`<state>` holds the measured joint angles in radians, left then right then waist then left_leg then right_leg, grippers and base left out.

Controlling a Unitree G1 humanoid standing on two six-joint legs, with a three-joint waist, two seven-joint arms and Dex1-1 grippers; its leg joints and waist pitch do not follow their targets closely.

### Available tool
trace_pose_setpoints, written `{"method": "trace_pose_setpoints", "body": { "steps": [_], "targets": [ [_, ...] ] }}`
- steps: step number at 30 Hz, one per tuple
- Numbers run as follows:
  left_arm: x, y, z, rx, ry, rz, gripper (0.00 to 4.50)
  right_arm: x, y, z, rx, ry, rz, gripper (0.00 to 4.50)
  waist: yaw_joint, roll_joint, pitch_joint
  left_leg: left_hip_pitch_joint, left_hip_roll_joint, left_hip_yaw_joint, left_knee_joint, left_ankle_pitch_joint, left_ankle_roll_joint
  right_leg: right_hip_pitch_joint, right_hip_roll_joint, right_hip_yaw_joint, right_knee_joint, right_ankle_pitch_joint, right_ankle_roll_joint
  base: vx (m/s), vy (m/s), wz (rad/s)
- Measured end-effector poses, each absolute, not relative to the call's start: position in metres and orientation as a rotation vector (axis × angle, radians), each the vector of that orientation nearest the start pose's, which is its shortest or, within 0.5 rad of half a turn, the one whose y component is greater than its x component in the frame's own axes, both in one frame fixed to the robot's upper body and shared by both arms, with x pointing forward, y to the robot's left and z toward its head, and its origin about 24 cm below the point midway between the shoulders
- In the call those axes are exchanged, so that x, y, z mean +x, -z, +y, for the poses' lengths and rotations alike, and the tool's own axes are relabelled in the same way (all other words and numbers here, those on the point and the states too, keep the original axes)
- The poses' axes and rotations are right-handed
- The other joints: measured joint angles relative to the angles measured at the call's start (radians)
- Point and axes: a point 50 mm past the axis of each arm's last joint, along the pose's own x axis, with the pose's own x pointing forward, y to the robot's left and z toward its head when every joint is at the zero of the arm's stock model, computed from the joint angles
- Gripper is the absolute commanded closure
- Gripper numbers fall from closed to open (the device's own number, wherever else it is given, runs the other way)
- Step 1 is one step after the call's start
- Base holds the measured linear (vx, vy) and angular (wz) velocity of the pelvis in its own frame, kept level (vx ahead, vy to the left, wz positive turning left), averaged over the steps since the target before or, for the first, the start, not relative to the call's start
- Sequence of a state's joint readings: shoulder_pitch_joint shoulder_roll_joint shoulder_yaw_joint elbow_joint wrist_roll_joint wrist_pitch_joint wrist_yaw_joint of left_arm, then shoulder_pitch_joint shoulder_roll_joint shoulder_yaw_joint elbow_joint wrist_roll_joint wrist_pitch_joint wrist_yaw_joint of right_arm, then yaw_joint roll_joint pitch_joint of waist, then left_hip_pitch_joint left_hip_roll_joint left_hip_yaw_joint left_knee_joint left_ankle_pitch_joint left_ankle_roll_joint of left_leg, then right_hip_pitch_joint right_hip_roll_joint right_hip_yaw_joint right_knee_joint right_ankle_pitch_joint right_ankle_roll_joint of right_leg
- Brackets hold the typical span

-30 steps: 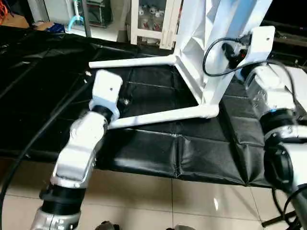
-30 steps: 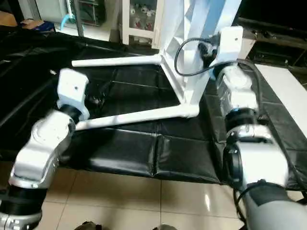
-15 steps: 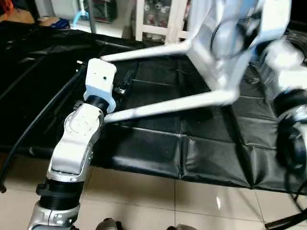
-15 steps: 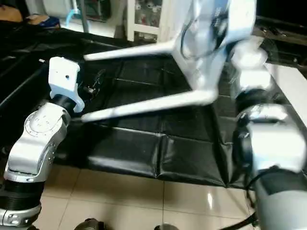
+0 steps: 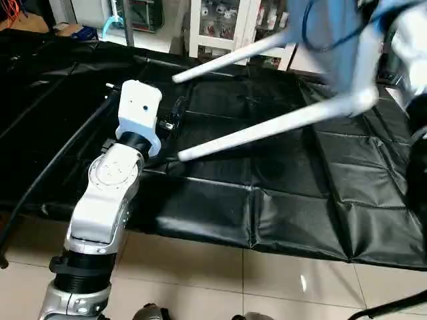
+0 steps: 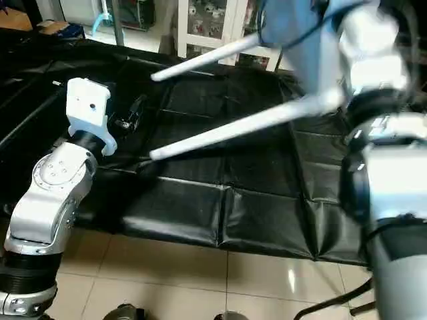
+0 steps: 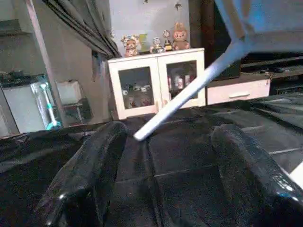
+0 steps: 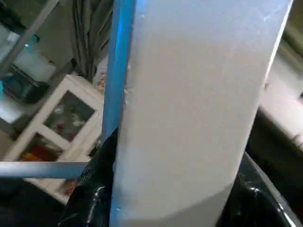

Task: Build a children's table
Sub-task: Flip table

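The children's table [image 5: 333, 40] hangs clear of the black-covered surface [image 5: 280, 193], carried by the right gripper [image 8: 165, 208], whose two black fingers [image 8: 92, 189] pinch the edge of the white tabletop [image 8: 189, 94] between them. Two fitted legs [image 5: 267, 128] slope away from that gripper toward the left gripper [image 7: 165, 156]. The left gripper stands spread and empty, low over the surface, with the tip of the farther leg just ahead of its fingers [image 7: 90, 175] and apart from them.

Handling: the table appears to be light, stiff moulded plastic with a smooth and probably slippery skin. The long legs give leverage, so a single edge grip is likely to let the piece swing. A hold on the tabletop rim, or on a leg close to its socket, should be steadier than one near a leg tip.

Change: one second earlier the tabletop stood on edge on the surface. It has since been raised and tilted, and the leg tips have lifted.
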<state>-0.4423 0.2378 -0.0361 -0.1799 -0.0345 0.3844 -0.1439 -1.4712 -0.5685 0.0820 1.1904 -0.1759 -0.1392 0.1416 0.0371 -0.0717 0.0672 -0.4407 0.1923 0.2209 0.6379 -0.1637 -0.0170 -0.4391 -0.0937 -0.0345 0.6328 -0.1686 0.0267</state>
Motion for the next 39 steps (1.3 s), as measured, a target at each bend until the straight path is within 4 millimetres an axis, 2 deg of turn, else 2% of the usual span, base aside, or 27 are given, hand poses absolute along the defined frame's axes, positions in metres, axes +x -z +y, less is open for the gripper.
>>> {"method": "trace_pose_setpoints", "body": {
  "steps": [5,10,18,22,26,31,39],
  "targets": [
    [0.313,-0.17,0.141,0.232,0.241,-0.211,1.25,0.406,-0.362,-0.216,-0.794,0.091,-0.409,2.8,-0.004,-0.011,0.0,0.0,0.0,-0.001,0.0,0.0,0.0,0.0,0.0,0.0,0.0,-0.003,0.005,0.0,0.0,0.0],
    [0.312,-0.169,0.141,0.23,0.24,-0.21,1.25,0.404,-0.372,-0.211,-0.891,0.087,-0.415,2.8,-0.009,-0.026,-0.002,0.001,0.0,-0.001,0.001,0.0,0.0,0.001,0.001,0.0,0.0,-0.003,0.005,0.0,0.0,0.0],
    [0.312,-0.169,0.141,0.229,0.24,-0.21,1.25,0.402,-0.385,-0.197,-1.068,0.047,-0.402,2.8,-0.009,-0.039,-0.002,0.001,0.0,-0.005,0.002,0.0,-0.001,0.004,0.001,-0.001,0.0,-0.003,0.005,0.0,0.0,0.0],
    [0.312,-0.169,0.141,0.229,0.239,-0.211,1.25,0.405,-0.38,-0.19,-1.169,0.007,-0.371,2.86,-0.009,-0.047,-0.002,0.0,0.0,-0.007,0.004,0.0,-0.001,0.004,0.002,-0.002,0.0,-0.003,0.005,0.0,0.0,0.0],
    [0.311,-0.168,0.141,0.226,0.243,-0.204,1.25,0.411,-0.361,-0.184,-1.337,-0.043,-0.271,2.93,-0.009,-0.052,0.0,-0.009,0.0,-0.01,0.009,0.0,0.0,0.001,0.002,-0.003,0.0,-0.002,0.004,0.0,0.0,0.0],
    [0.31,-0.168,0.141,0.225,0.241,-0.21,1.25,0.412,-0.36,-0.182,-1.341,-0.049,-0.261,2.93,-0.008,-0.057,-0.001,-0.013,0.001,-0.014,0.017,-0.001,0.001,0.002,0.004,-0.004,0.0,0.003,-0.001,0.0,0.0,0.0],
    [0.31,-0.17,0.142,0.224,0.237,-0.214,1.25,0.414,-0.354,-0.182,-1.343,-0.061,-0.222,2.93,-0.017,-0.056,0.0,-0.013,0.001,-0.015,0.019,-0.002,0.002,0.003,0.004,-0.004,0.001,0.001,0.003,0.0,0.0,0.0]
  ]
}}
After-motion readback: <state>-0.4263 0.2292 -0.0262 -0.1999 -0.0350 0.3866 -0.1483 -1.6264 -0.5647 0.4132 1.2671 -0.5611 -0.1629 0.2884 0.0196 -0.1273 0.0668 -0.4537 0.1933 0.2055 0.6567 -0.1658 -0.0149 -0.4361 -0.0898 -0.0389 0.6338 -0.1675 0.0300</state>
